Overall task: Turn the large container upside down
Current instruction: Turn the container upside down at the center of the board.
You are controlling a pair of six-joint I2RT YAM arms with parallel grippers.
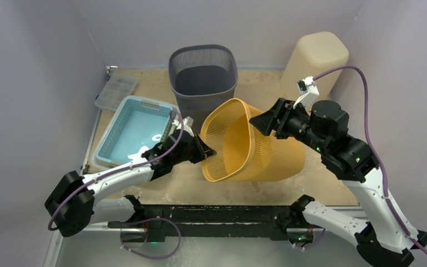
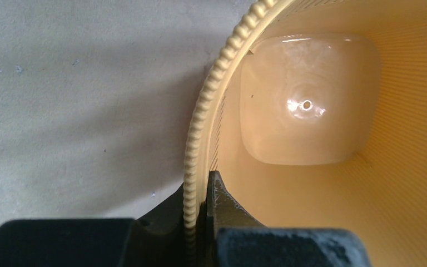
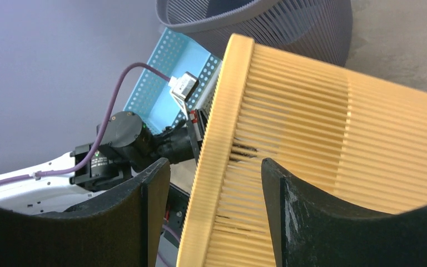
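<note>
Jaws pinched together on your left gripper [image 1: 203,151], one finger inside and one outside the ribbed rim of the orange basket [image 1: 256,150]. That basket lies on its side mid-table, mouth facing your left arm, glossy base away to the right. Over on your right gripper [image 1: 264,122], the jaws stand apart, straddling the upper rim with daylight on both sides and nothing gripped. Just behind the orange basket sits the grey basket [image 1: 203,75], upright. The blue crate [image 1: 144,102] is beside your left wrist, the clear box [image 1: 115,92] is beyond it, and the beige bin [image 1: 314,58] stands far right on the table [image 1: 258,83].
</note>
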